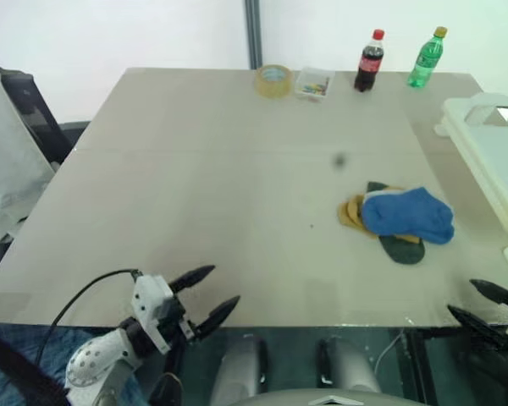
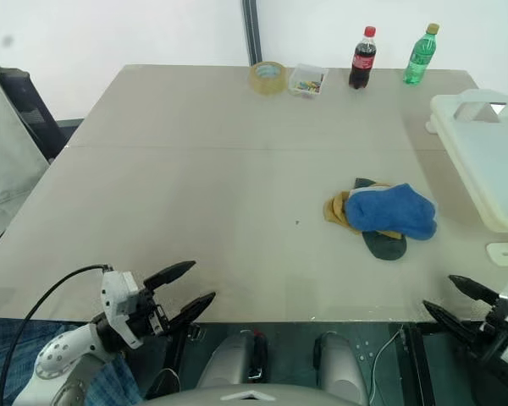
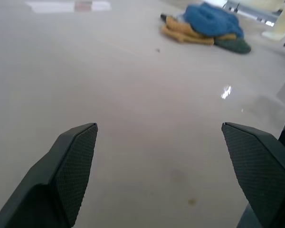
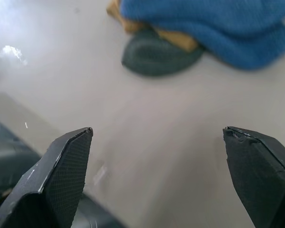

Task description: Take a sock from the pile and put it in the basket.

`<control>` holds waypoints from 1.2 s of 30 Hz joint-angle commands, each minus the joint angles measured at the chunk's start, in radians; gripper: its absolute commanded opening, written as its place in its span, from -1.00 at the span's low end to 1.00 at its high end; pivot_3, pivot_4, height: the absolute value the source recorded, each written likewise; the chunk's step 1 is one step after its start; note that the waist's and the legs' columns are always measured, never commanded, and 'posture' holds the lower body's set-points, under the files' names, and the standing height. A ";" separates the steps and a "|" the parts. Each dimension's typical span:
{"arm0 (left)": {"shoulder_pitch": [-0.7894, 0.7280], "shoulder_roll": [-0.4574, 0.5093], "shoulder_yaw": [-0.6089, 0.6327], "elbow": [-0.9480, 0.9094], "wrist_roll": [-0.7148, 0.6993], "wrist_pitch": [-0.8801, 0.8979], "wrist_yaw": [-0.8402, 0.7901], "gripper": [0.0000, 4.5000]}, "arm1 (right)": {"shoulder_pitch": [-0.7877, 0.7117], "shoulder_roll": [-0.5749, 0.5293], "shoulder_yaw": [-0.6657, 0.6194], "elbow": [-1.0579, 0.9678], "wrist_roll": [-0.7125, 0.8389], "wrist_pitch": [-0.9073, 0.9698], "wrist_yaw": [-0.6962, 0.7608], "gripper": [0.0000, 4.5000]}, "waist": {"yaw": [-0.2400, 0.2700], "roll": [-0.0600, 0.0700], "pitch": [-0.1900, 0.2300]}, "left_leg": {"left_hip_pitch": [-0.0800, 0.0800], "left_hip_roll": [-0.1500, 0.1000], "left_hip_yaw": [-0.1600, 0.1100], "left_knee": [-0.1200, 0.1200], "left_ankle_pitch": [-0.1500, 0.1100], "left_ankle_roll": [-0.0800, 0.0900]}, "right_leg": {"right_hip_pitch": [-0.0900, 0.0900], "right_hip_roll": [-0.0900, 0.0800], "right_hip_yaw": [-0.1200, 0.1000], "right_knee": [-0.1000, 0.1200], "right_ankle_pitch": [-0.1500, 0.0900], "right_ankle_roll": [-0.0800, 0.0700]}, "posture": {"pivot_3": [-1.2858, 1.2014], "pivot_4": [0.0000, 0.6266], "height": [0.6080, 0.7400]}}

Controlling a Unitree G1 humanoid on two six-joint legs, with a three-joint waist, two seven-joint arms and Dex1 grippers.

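Sock [image 1: 408, 215] on beige tbl [image 1: 195, 186] (glossy?).

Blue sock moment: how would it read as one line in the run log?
stage: approach | fuzzy royal-blue sock: atop pile, untouched | cream plastic basket: table's right edge | left gripper: open | right gripper: open

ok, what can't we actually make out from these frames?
- Basket: cut off by the right edge in both eye views, so its inside is unseen.
- Pile: the blue sock lies on top; how many socks sit beneath is hidden.
- Small clear box at the far edge: contents too small to identify.
- Right claw: partly cut off by the frame edge.
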 commanded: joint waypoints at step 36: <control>-0.144 0.201 0.168 0.058 -0.082 -0.057 -0.341 1.00 | -0.514 0.019 0.390 -0.062 -0.347 0.127 -0.406 0.11 | -0.001 -0.002 0.001 | 0.000 -0.001 0.002 0.003 0.000 0.000 | 0.000 0.004 0.001 0.004 0.003 -0.004 | 0.03 -0.52 1.00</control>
